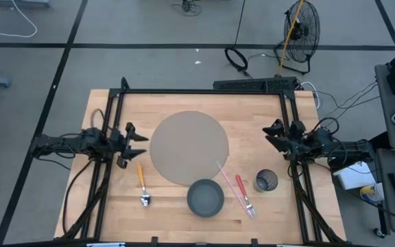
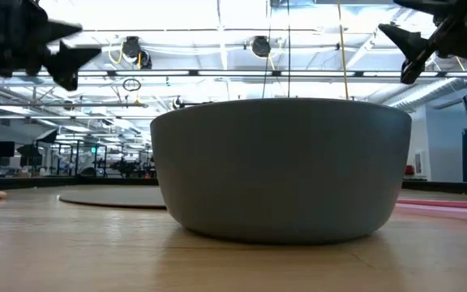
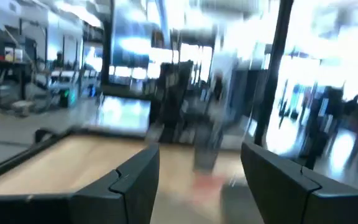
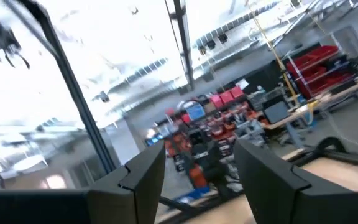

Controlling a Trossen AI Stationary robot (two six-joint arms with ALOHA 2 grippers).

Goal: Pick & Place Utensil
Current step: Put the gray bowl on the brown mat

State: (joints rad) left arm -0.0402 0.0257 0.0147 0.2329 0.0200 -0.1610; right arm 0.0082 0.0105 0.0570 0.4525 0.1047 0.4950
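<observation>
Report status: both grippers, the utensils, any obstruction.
Left gripper open, empty, above orange-handled spoon. Right gripper open, empty, by the table's right edge. Red-handled fork lies between grey bowl and mesh cup. Nothing blocking either.

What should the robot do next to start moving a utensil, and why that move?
Probably bring the left gripper down over the orange-handled spoon. That gripper is open and empty, raised above the table, and the spoon lies just in front of it, apart from the bowl and the round mat. The right gripper waits empty on the far side.
</observation>
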